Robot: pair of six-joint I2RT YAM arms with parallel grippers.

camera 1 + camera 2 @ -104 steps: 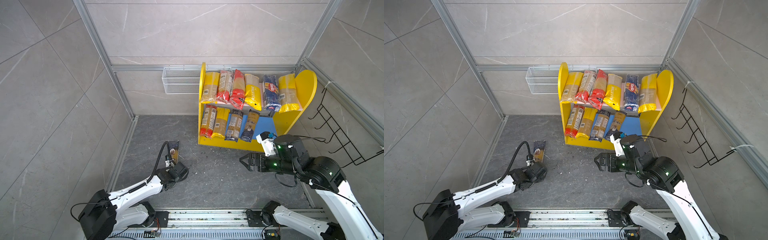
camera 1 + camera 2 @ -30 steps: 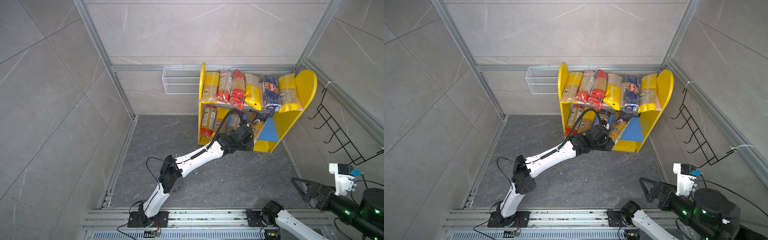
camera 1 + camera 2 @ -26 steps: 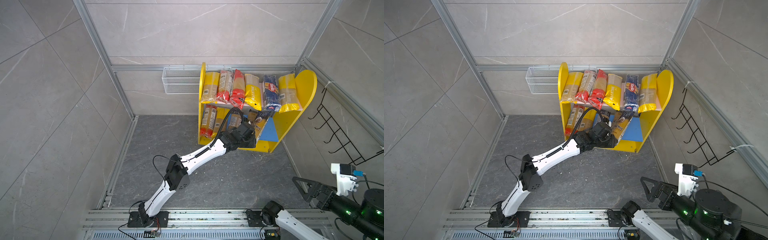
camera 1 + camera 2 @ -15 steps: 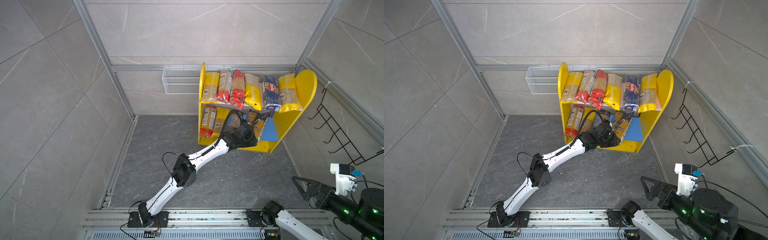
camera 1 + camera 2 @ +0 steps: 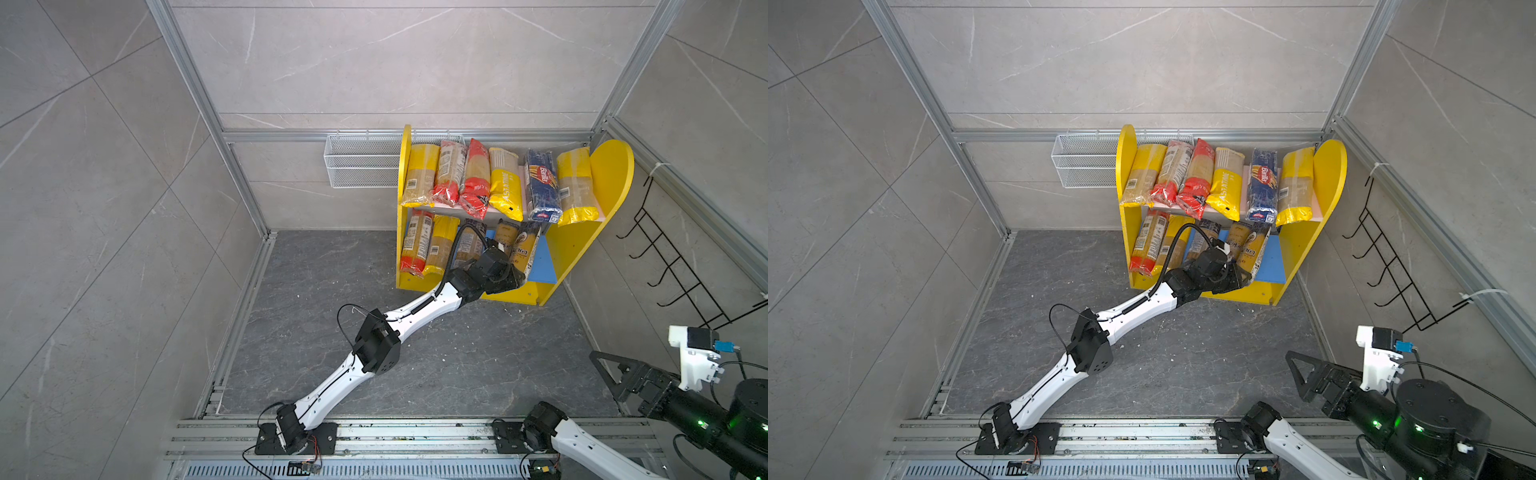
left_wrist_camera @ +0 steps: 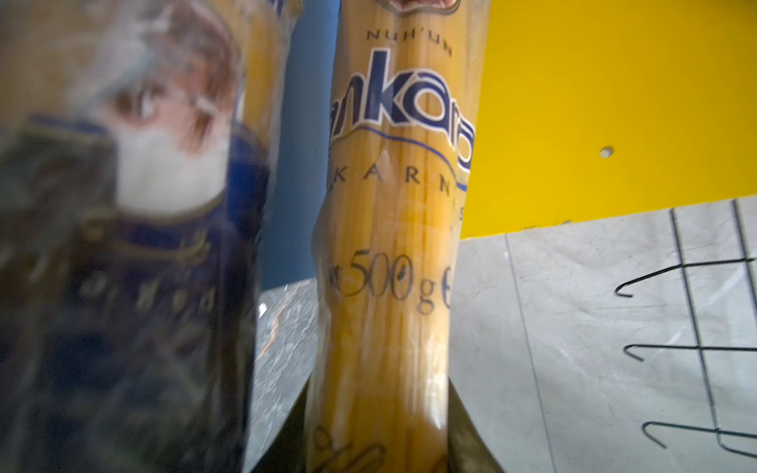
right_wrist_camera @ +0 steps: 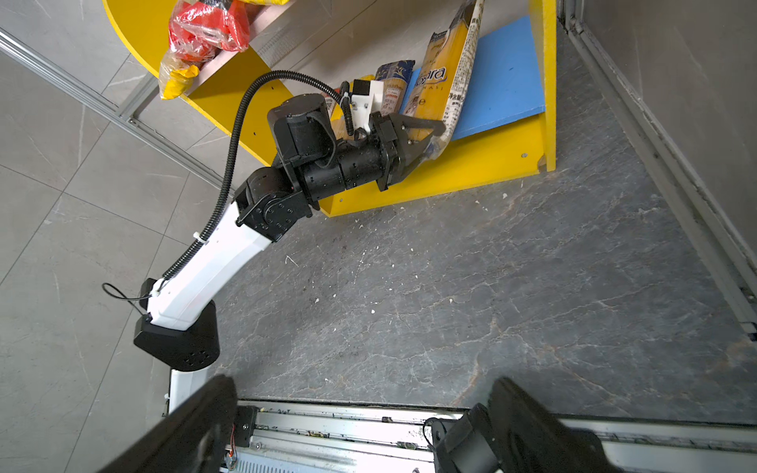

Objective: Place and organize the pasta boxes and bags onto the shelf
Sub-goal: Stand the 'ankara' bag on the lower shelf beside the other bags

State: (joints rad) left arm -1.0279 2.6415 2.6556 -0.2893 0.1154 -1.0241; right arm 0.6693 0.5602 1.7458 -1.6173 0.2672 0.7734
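Pasta packet (image 5: pixel 527 249) has gone from floor (image 5: pixel 436 374) to the lower board (image 5: pixel 544 266) of the shelf (image 5: pixel 611 174); left gripper (image 7: pixel 437 137) clamps it, release pending; right gripper (image 7: pixel 362 384) gapes wide.

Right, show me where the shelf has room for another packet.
Bare: the blue lower board between the Ankara packet in the left hand and the right yellow side panel. Crowded: the pink upper board, and the lower board's left half.

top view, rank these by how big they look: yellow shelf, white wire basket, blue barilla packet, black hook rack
1. yellow shelf
2. black hook rack, by span, though only thin wire
3. white wire basket, partly hidden behind the shelf
4. blue Barilla packet
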